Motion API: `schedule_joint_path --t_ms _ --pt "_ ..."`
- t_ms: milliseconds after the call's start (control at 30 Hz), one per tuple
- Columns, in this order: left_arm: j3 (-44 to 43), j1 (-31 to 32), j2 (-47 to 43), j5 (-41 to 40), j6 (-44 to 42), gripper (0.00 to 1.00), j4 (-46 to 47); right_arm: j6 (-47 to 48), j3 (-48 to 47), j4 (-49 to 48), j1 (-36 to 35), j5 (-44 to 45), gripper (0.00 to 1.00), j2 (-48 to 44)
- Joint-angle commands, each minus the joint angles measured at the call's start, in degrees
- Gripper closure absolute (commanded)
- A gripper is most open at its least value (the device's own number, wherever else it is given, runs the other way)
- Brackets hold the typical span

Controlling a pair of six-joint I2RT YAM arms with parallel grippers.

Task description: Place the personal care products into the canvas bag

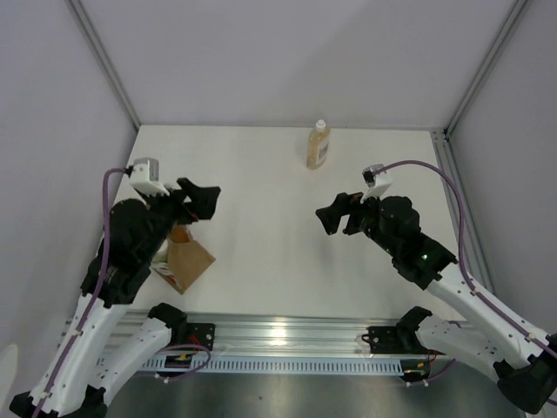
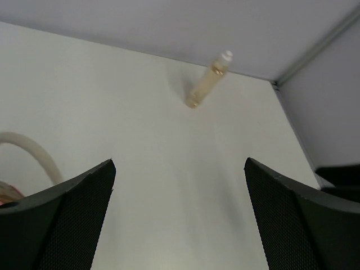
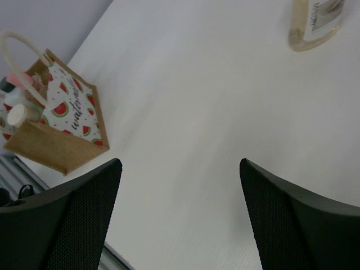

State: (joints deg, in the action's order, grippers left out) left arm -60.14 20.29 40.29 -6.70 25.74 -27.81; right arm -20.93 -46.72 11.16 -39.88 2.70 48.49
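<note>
Top external view: left arm bends over the canvas bag at near left, left gripper spread wide, empty. Right arm reaches inward, right gripper wide apart, empty. Amber bottle stands far, centre-right; caps show inside the bag, perhaps three.

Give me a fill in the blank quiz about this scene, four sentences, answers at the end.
1. The amber bottle stands ___ near the far edge of the table.
2. The canvas bag is printed with ___ slices.
3. The left tool and right tool both hold ___.
4. The canvas bag stands next to the ___ arm.
Missing words: upright; watermelon; nothing; left.
</note>
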Motion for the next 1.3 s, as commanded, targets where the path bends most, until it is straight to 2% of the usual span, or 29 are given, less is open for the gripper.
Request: schedule_joint_path --t_ms 0,67,100,167,233,333,433,467,500,600,667,800,967,1067,1133,1267 --pt "9.73 5.27 -6.35 5.20 2.74 0.01 7.38 3.17 -2.14 -3.16 1.11 4.77 0.10 3.35" --pt "15.39 9.40 -8.12 5.29 2.56 0.01 10.84 2.91 -6.09 -2.81 3.04 6.00 0.07 8.17" --pt "17.58 9.59 -7.95 9.99 4.74 0.01 12.59 2.74 -7.67 -3.24 3.92 6.09 0.07 9.77" --pt "21.18 11.60 -7.95 12.15 6.51 0.01 15.32 2.12 -12.66 -3.42 6.20 6.79 0.06 12.84" --pt "27.94 15.71 -9.17 9.18 7.22 0.01 21.27 1.77 -15.67 -4.12 7.00 9.68 0.05 16.62" --pt "31.39 19.42 -9.27 3.04 4.24 0.01 24.81 2.99 -21.73 -4.83 8.76 14.51 0.03 21.80" --pt "30.00 19.78 -5.41 4.23 3.79 0.01 25.35 4.48 -25.78 -8.16 11.92 13.39 0.01 26.63" --pt "30.25 19.87 -4.62 6.24 4.32 0.01 26.31 5.36 -26.05 -9.91 12.71 10.60 0.01 27.61" --pt "31.47 19.87 -3.91 8.00 5.45 0.01 27.45 6.50 -25.10 -15.84 14.20 9.01 0.01 28.41" --pt "35.09 19.96 -2.86 9.69 6.69 0.01 31.50 10.72 -23.42 -24.31 16.67 3.38 0.01 32.18" --pt "34.39 20.05 -1.45 11.52 6.00 0.01 31.16 12.75 -25.17 -25.57 18.60 1.35 0.01 36.38" --pt "31.93 23.46 -0.65 8.82 3.62 0.01 28.35 12.76 -33.51 -21.46 19.13 7.22 0.01 45.36" --pt "32.45 25.32 -4.60 6.96 3.62 0.01 27.82 5.56 -44.49 -17.66 18.61 15.22 0.01 55.65" --pt "33.07 25.58 -7.93 3.45 3.53 0.01 26.14 2.83 -47.14 -18.10 18.17 16.81 0.01 61.10" --pt "34.03 25.76 -9.70 2.40 3.79 0.01 26.23 2.82 -51.09 -16.61 17.21 20.65 0.01 65.21" --pt "35.26 26.02 -13.66 1.25 4.41 0.01 26.76 4.05 -54.96 -17.31 15.62 22.35 0.01 70.15"
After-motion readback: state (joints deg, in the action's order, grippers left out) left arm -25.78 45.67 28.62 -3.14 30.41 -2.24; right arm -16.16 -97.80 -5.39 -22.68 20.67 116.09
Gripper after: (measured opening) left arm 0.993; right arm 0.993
